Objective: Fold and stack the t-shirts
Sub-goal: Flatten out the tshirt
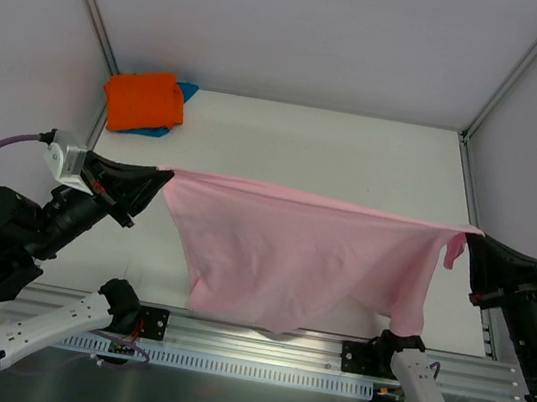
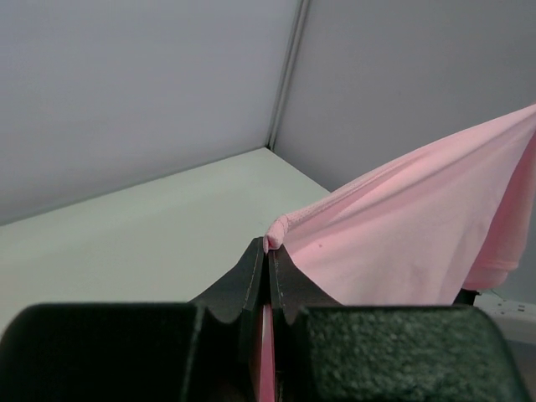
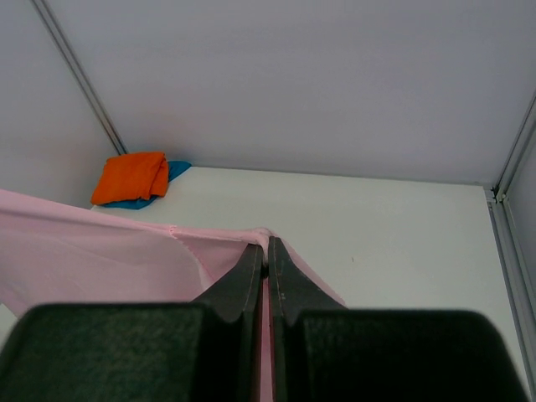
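The light pink t-shirt (image 1: 301, 256) hangs stretched in the air between my two grippers, its lower edge near the table's front rail. My left gripper (image 1: 163, 177) is shut on its left corner; the pink cloth (image 2: 402, 226) shows pinched at the tips (image 2: 270, 244). My right gripper (image 1: 472, 239) is shut on its right corner, pink cloth (image 3: 100, 251) pinched at the tips (image 3: 266, 244). The orange t-shirt (image 1: 142, 99) lies folded on the teal-blue t-shirt (image 1: 186, 93) at the back left corner; both also show in the right wrist view, orange (image 3: 130, 176) over teal-blue (image 3: 176, 170).
The white table (image 1: 356, 154) is bounded by grey walls with metal corner posts (image 1: 95, 8) at back left and back right (image 1: 514, 81). An aluminium rail (image 1: 258, 341) runs along the front edge with the arm bases.
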You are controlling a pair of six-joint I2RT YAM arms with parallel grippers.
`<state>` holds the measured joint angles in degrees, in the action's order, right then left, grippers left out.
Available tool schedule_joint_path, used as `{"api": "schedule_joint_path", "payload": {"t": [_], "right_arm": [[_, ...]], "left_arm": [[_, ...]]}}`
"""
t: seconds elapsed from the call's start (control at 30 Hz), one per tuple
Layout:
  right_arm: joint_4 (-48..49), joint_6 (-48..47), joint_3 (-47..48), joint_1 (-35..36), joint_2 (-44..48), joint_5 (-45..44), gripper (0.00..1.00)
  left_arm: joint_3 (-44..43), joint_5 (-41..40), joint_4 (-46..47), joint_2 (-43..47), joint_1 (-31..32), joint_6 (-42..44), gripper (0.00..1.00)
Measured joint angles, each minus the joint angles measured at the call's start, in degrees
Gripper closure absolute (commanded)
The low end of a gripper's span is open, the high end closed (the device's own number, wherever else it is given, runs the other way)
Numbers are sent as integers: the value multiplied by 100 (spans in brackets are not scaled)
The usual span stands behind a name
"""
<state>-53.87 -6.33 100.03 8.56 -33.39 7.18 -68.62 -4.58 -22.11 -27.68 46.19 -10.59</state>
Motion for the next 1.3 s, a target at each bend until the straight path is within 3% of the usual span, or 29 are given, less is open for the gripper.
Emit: {"api": "schedule_joint_path", "payload": {"t": [0.33, 0.7, 1.3], "right_arm": [[623, -177, 817, 0, -1408, -251, 100], [1161, -208, 918, 7, -2660, -570, 100], [688, -76, 1805, 44, -1375, -140, 99]], "left_arm": [[-817, -387, 485, -920, -2, 1067, 100], [-861, -901, 946, -1434, -7, 1602, 100], [-970, -286, 822, -868, 37, 1176, 100]]}}
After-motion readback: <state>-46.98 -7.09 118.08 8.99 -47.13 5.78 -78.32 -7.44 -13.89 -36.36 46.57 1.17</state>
